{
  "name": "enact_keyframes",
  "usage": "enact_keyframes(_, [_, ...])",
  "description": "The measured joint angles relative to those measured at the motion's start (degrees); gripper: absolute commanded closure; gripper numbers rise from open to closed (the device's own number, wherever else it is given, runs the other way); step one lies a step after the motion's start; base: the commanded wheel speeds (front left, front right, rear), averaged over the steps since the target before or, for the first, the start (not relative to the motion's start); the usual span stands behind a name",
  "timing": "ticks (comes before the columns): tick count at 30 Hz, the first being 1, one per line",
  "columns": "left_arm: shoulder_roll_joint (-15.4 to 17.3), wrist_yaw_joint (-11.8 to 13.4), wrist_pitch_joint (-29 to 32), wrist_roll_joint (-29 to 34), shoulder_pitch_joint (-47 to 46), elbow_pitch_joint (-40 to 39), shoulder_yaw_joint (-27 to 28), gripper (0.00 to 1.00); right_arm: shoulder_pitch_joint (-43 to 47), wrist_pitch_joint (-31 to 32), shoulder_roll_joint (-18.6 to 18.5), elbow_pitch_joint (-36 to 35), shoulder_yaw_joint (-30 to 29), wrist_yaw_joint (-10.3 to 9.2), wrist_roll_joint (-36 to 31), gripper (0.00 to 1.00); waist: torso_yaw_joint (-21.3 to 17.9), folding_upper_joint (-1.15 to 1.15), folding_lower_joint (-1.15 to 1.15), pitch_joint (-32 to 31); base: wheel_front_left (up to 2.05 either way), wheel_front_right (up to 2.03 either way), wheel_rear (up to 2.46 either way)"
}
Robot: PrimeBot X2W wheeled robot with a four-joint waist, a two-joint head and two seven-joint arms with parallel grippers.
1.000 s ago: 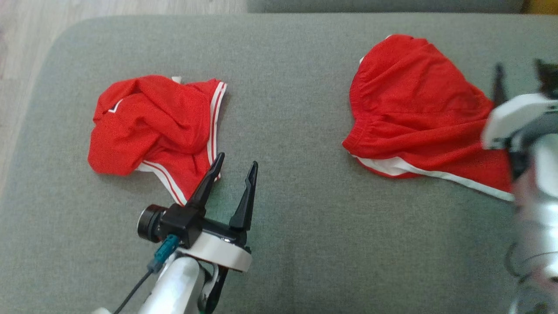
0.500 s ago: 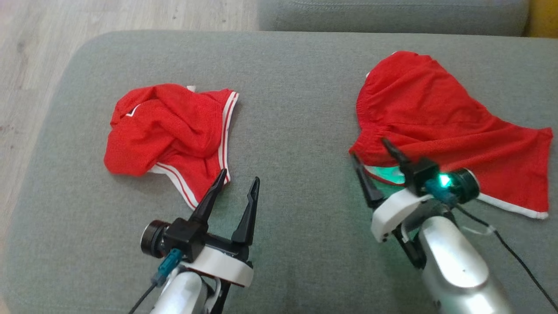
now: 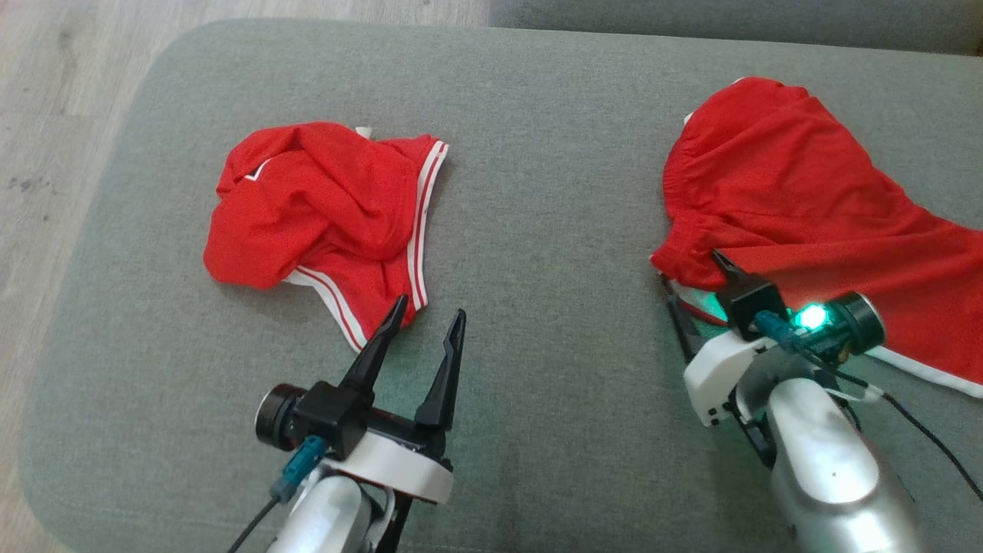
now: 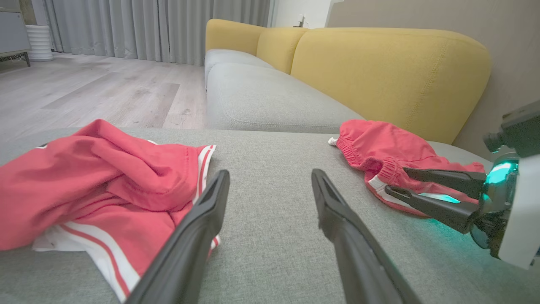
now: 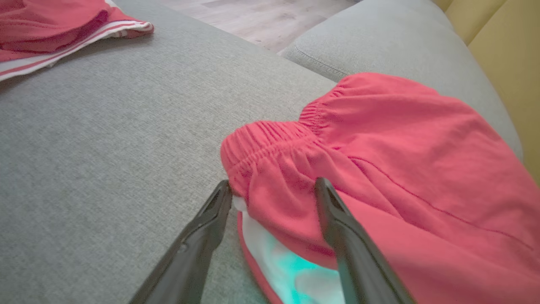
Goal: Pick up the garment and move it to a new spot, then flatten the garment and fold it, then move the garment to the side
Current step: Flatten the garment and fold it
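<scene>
Both grippers gaped wide, holding nothing: my right gripper (image 3: 691, 269) straddled the waistband of red white-trimmed fabric shorts (image 3: 783, 177), cut off at the frame's edge on the grey woven cushion (image 3: 553, 192), my left gripper (image 3: 430, 306) beside a crumpled red striped garment (image 3: 322, 200).

Two red garments, one (image 3: 330, 207) with white stripes, one (image 3: 799, 207) white-edged, lie on a grey-green cushion (image 3: 537, 192).

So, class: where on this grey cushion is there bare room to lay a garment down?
Free: the middle strip of cushion between the crumpled garment and the red shorts. Crowded: the right, where the open right gripper straddles the shorts' waistband.
</scene>
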Motion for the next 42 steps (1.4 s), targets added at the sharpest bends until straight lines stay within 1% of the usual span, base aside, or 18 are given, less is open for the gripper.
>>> enact_keyframes(1, [0.0,0.01,0.0,-0.08,-0.07,0.01,0.01,0.0,0.0,-0.01,0.0,0.24,-0.6,0.0,0.12,1.0,-0.02,0.0,0.0,0.05,0.0,0.0,0.0])
enact_keyframes(5, [0.0,0.01,0.0,-0.22,-0.16,0.01,0.01,0.0,-0.04,-0.35,0.02,1.56,-2.23,0.0,1.57,1.0,-0.34,0.0,0.0,0.18,0.0,0.0,0.0])
enact_keyframes(6, [0.0,0.01,0.0,-0.22,-0.19,0.01,0.01,0.0,-0.1,-0.59,0.02,1.75,-2.4,0.0,2.78,1.0,-0.42,0.0,0.0,0.19,0.0,0.0,0.0])
enact_keyframes(10, [0.0,0.01,0.0,-0.22,-0.66,0.03,0.04,0.0,-1.26,-0.85,0.09,1.92,-3.88,0.0,9.07,1.0,-0.88,0.0,0.0,0.17,0.0,0.0,0.0])
enact_keyframes(15, [-0.01,0.0,0.0,-0.22,-0.86,0.11,0.04,0.0,-2.05,0.26,0.1,3.94,-5.82,0.0,19.38,1.0,-1.3,0.0,0.0,-0.01,0.0,0.0,0.0])
enact_keyframes(18, [0.0,-0.01,0.0,-0.22,-0.86,0.21,0.04,0.0,-2.05,1.35,0.08,5.57,-5.35,0.0,25.88,1.0,-1.39,0.0,0.0,-0.21,0.0,0.0,0.0])
enact_keyframes(22, [-0.01,-0.04,0.0,-0.23,-0.86,0.64,0.05,0.0,-2.08,1.44,0.13,5.63,-0.91,0.0,31.6,1.0,-1.46,0.0,0.0,-0.49,0.0,0.0,0.0])
enact_keyframes(26, [-0.01,-0.04,0.0,-0.23,-0.85,0.84,0.08,0.0,-2.06,1.43,0.11,3.96,4.49,0.0,36.06,1.0,-1.64,0.0,0.0,-1.03,0.0,0.0,0.0])
enact_keyframes(31, [-0.01,-0.03,0.0,-0.21,-0.73,1.09,0.14,0.0,-1.7,2.04,0.09,-0.35,11.57,-0.01,40.83,1.0,-2.22,0.0,0.0,-2.16,0.0,0.0,0.0])
enact_keyframes(37, [0.0,0.0,0.0,-0.16,-0.47,1.15,0.22,0.0,1.2,5.12,0.07,-7.27,20.06,-0.01,47.01,1.0,-2.74,0.0,-0.01,-3.86,0.0,0.0,0.0])
enact_keyframes(40, [0.0,0.0,0.0,-0.15,-0.05,1.11,0.29,0.0,3.18,6.33,0.14,-8.61,20.78,-0.01,47.1,1.0,-2.96,0.0,-0.01,-4.24,0.0,0.0,0.0])
enact_keyframes(42, [-0.01,0.0,0.0,-0.14,0.4,1.07,0.29,0.0,3.4,6.39,0.14,-8.58,19.29,-0.01,46.42,1.0,-2.96,0.0,-0.01,-4.12,0.0,0.0,0.0])
